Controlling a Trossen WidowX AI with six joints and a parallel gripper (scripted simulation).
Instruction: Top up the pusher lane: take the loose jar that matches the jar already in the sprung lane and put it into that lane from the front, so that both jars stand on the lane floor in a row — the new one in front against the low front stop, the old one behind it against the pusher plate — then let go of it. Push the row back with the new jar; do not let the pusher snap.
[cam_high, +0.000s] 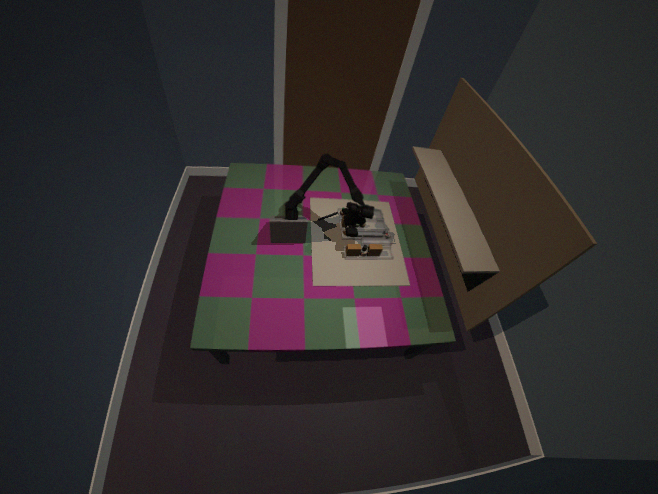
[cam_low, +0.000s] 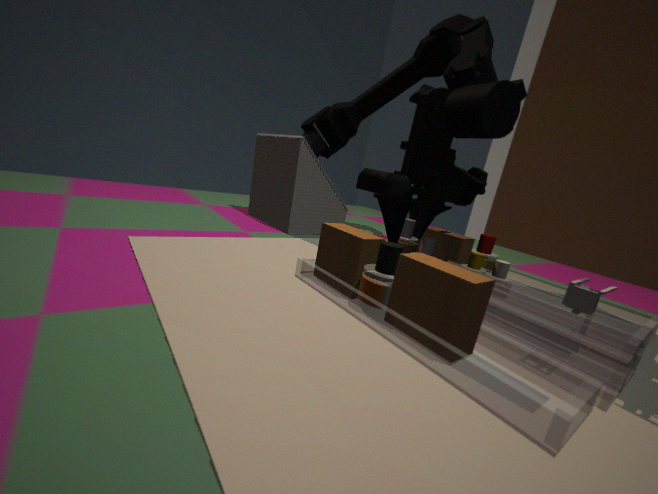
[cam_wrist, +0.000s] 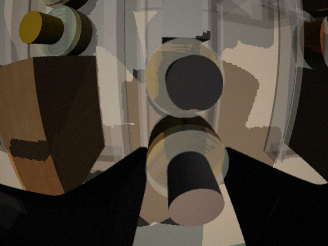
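The gripper (cam_low: 392, 239) is clamped on the body of the new jar (cam_low: 378, 276), a clear jar with a pale yellowish band round its body, and holds it from straight above — a grip on the body that leaves the black cap free between the fingers. In the exterior view the jar is mostly hidden, in the lane behind the tray with the two brown blocks, so whether it is at the low front stop or rests on the lane floor cannot be told. The wrist view shows the held jar's cap close under the camera and, directly beyond it in line, the old jar (cam_wrist: 192, 82) with the same black cap; the two look close together, but contact is not certain. Holding the jar upright and in line likely serves to push the row back squarely, so the sprung plate yields without snapping. The grey pusher plate (cam_low: 583, 296) shows well down the lane on the right. Off to the side stand other small jars, one yellow-capped (cam_wrist: 42, 26) and one red-capped (cam_low: 485, 243), evidently not matches. The arm (cam_low: 425, 63) rises from its base, folds at a high elbow and drops the wrist nearly vertical over the lane, fingers pointing down
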